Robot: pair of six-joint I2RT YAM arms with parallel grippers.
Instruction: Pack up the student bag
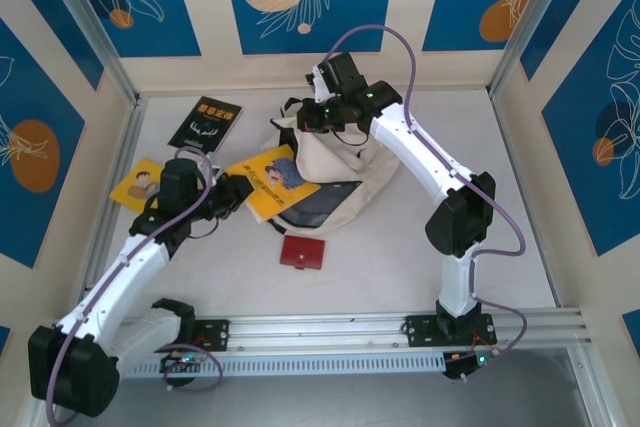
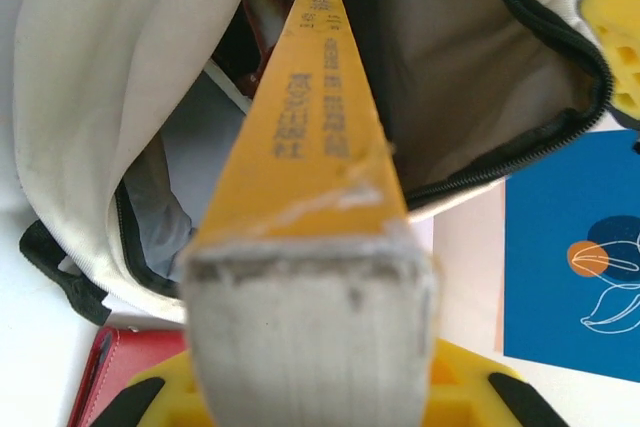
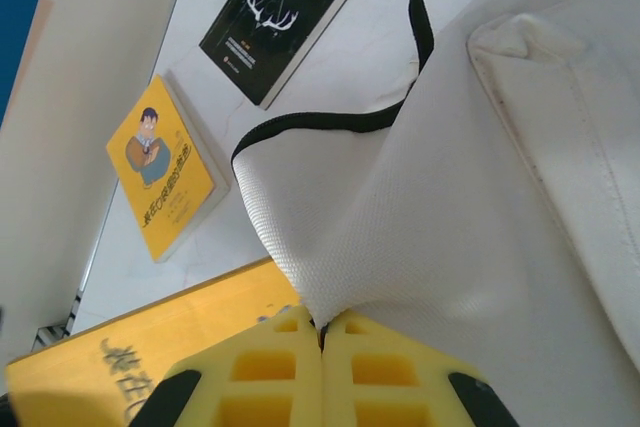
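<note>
Pincers come first. The left pincer (image 2: 310, 392) pinches a yellow book (image 2: 312, 137) at its near end, with one finger on each flat side. The book sticks straight out from this pincer. Its long side points right into the open mouth of the student bag (image 2: 95, 107). The far end of the book is at the mouth, between the two black zipper edges, and I think it is a little way inside.

So the bag lies straight ahead of the left pincer, along the line of the book. The right arm is the one nearer to the mouth.

The right pincer (image 3: 322, 342) is pressed together on a fold of the bag's white cloth. It grips at the far rim of the mouth and holds that rim up, so the mouth gapes wide.

The bag lies on the table (image 1: 420, 257), with its mouth turned toward the left arm. A red wallet (image 1: 302, 252) lies just beside the bag, on its near side.

I think the next move is a push along the book's long side, deeper into the bag. If the book tilts, a corner may catch on the zipper edge.
</note>
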